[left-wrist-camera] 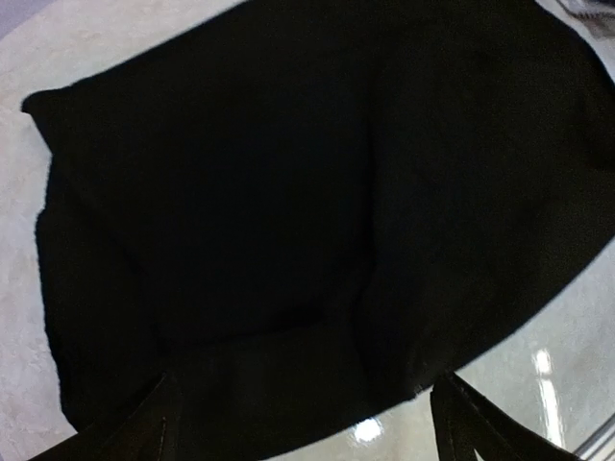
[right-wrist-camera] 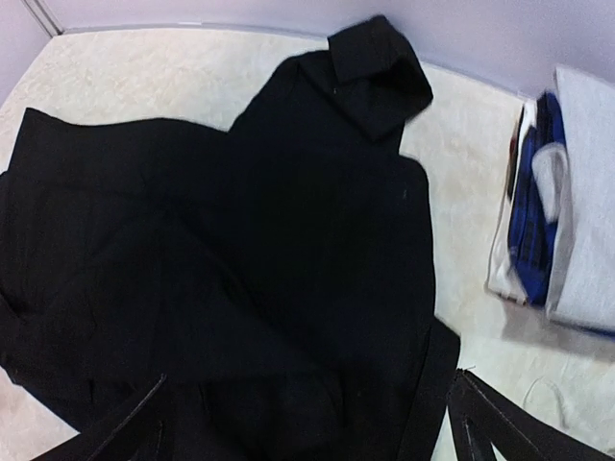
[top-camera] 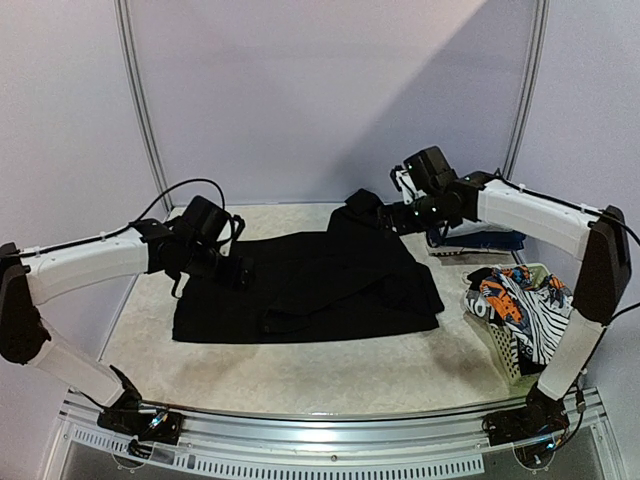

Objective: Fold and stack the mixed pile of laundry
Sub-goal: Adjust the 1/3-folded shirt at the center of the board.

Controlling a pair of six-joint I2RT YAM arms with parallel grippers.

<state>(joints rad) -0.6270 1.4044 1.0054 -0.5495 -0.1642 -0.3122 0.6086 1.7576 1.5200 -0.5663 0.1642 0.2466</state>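
Observation:
A large black top point(top-camera: 310, 285) lies spread flat on the table's middle, a sleeve point(top-camera: 362, 207) toward the back. My left gripper point(top-camera: 240, 272) is over the top's left part. In the left wrist view the gripper point(left-wrist-camera: 307, 444) is open, fingers wide apart above the black cloth point(left-wrist-camera: 288, 192). My right gripper point(top-camera: 393, 216) is over the sleeve at the back. In the right wrist view it point(right-wrist-camera: 307, 437) is open above the top point(right-wrist-camera: 288, 250), with the sleeve point(right-wrist-camera: 380, 72) ahead. Printed and striped garments point(top-camera: 510, 300) fill the basket.
A white lattice basket point(top-camera: 505, 352) stands at the right edge. A folded stack of grey and navy pieces point(top-camera: 480, 236) lies at the back right, also in the right wrist view point(right-wrist-camera: 562, 211). Walls enclose the back and sides.

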